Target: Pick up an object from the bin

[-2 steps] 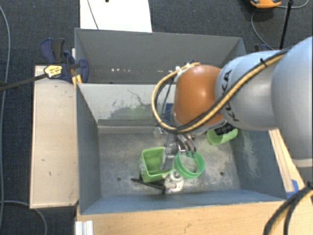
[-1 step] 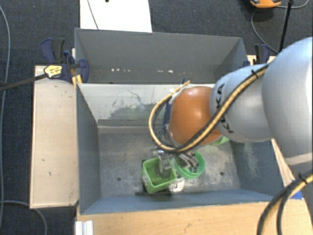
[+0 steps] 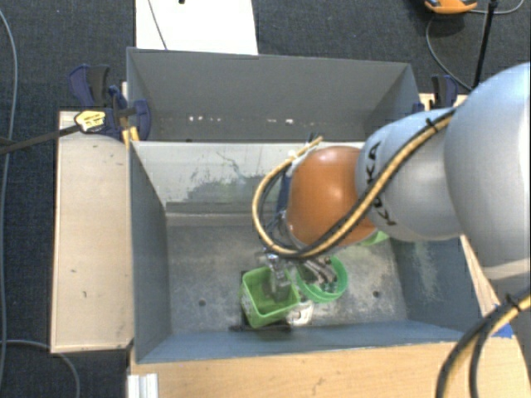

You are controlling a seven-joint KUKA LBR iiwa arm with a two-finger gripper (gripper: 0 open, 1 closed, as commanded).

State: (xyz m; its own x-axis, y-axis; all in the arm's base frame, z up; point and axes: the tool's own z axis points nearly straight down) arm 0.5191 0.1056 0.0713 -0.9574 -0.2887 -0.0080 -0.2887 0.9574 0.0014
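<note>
Near the bin's (image 3: 199, 342) front wall, middle, a green square cup (image 3: 259, 302), judged light, stiff, slick and best pinched by one thin wall, sits beneath the gripper (image 3: 279, 282), grip state indiscernible, a green ring (image 3: 326, 283) just right.

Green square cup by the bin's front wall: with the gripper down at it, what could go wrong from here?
The gripper is down at the green square cup, crowded by a green ring and a small whitish thing; a lift might drag those along. The cup lies near the bin's front wall, so a nudge could wedge it there. The orange wrist cover hides only the upper gripper.
</note>
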